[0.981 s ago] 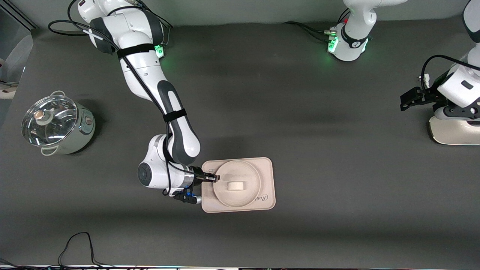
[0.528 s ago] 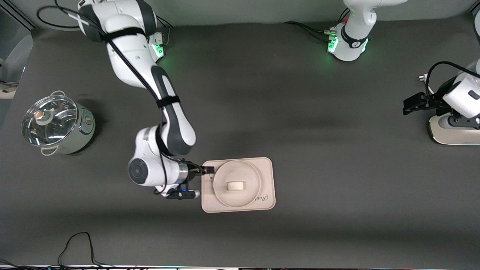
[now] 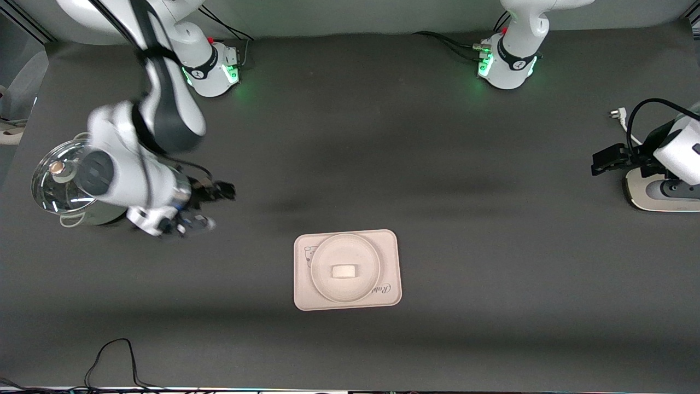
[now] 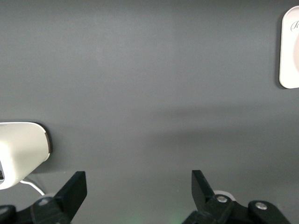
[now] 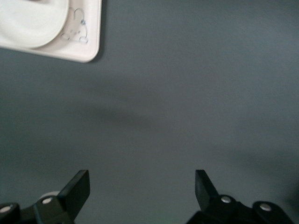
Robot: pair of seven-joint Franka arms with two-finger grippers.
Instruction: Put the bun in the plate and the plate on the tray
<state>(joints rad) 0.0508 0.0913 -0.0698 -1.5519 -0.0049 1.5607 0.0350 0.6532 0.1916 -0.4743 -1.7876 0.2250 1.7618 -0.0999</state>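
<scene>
**Bun plated, plate on tray, both claws clear**

The tray carries the plate, the bun lying lengthwise along the tray's long side. The right gripper, nearer the tray, hangs wide open and empty beside the pot. The left gripper waits, open and empty, well apart from the tray.

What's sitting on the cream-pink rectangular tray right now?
The round cream-beige plate rests on the cream-pink rectangular tray, with the small white bun in it. The plate covers part of the tray's printed lettering.
</scene>
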